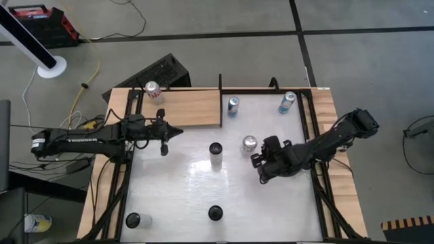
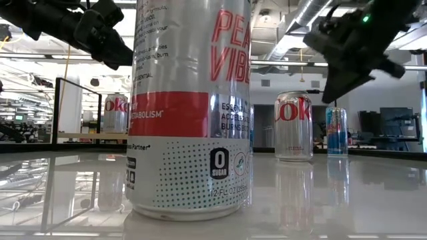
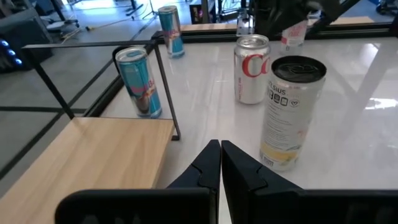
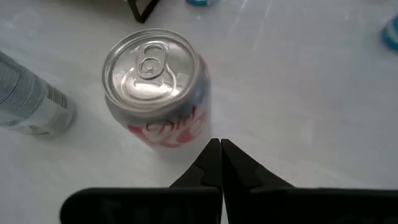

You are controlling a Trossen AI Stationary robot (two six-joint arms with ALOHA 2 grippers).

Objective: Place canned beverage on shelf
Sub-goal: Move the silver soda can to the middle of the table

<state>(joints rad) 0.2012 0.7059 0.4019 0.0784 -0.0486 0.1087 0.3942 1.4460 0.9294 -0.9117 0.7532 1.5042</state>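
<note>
The light-wood shelf (image 1: 180, 107) lies at the table's far left, with a Coke can (image 1: 152, 89) standing on its far left corner. A silver Diet Coke can (image 1: 249, 144) stands upright on the white tabletop right of centre. My right gripper (image 4: 220, 144) is shut and slants down just beside this can (image 4: 155, 87), on its near right side, with nothing between its fingers. My left gripper (image 1: 178, 132) is shut and hovers past the shelf's near edge (image 3: 93, 155). It points toward a tall pale can (image 3: 289, 112).
Two blue cans (image 1: 232, 105) (image 1: 287, 102) stand by the far edge, the tall can (image 1: 215, 154) mid-table, and two dark-topped cans (image 1: 215, 213) (image 1: 133, 219) near the front. A thin black frame (image 1: 220, 102) borders the shelf's right end. Bare tabletop lies at the near right.
</note>
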